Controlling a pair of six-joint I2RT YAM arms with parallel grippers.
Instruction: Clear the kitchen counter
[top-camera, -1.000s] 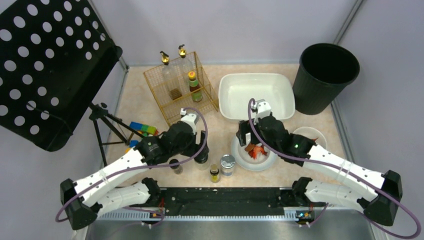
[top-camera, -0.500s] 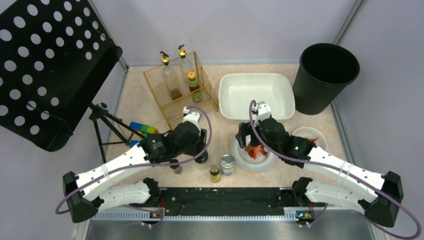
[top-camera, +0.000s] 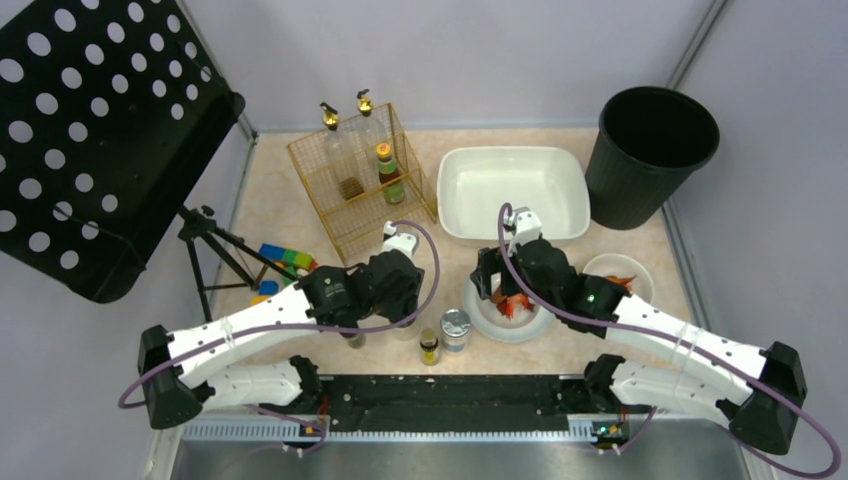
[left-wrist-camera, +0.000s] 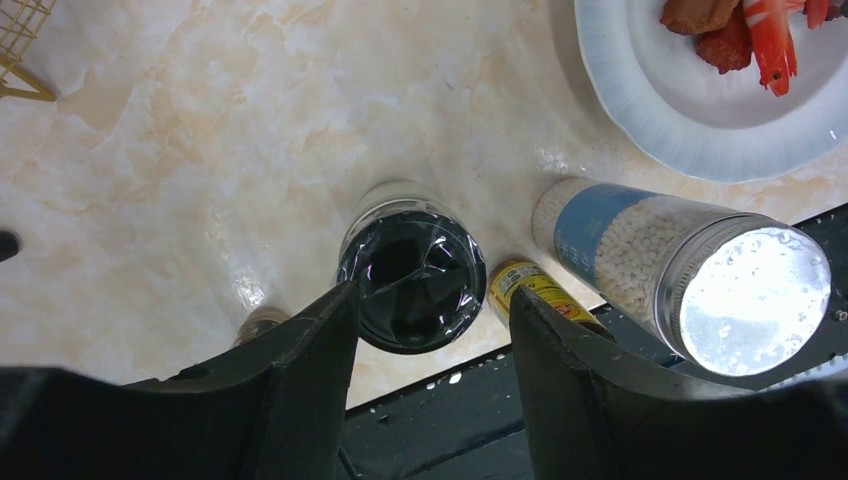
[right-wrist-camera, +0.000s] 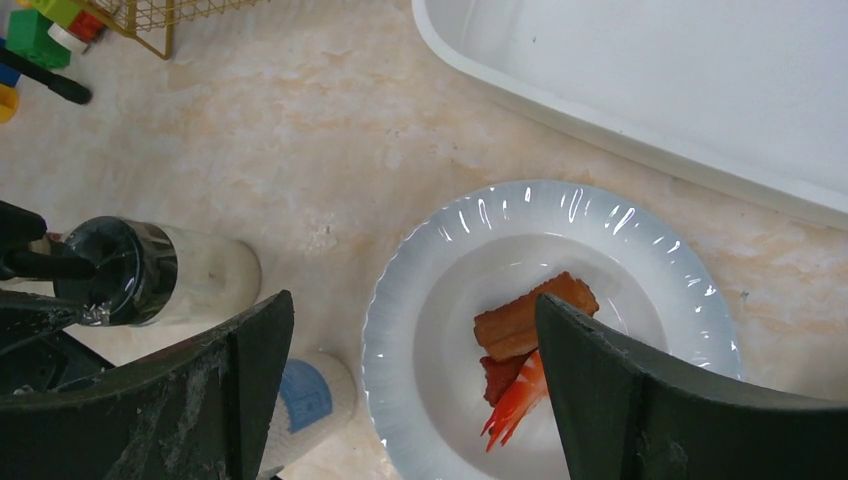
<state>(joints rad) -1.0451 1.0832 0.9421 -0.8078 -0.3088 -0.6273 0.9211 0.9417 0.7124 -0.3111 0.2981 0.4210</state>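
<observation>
On the kitchen counter (top-camera: 280, 200) a clear jar with a black lid (left-wrist-camera: 412, 280) stands near the front edge. My left gripper (left-wrist-camera: 430, 300) straddles its lid: the left finger sits against the lid and a thin gap shows at the right finger. From above, the left gripper (top-camera: 400, 295) hides that jar. My right gripper (right-wrist-camera: 412, 300) hangs wide open over a white plate (right-wrist-camera: 640, 230) holding a shrimp (right-wrist-camera: 515, 395) and fried pieces (right-wrist-camera: 530, 320). Nothing is between its fingers. In the top view the right gripper (top-camera: 500, 290) covers part of the plate (top-camera: 505, 328).
A silver-lidded jar (top-camera: 455, 325), a small yellow bottle (top-camera: 429, 347) and a small brown bottle (top-camera: 352, 338) crowd the front edge. Behind stand a white tub (top-camera: 512, 152), a gold wire basket (top-camera: 360, 180) with bottles, a black bin (top-camera: 655, 150), a small bowl (top-camera: 625, 270), toy blocks (top-camera: 285, 258) and a tripod (top-camera: 215, 250).
My left gripper has stayed almost in place over the black-lidded jar, and its jaws have narrowed around the lid. The right arm has barely moved.
</observation>
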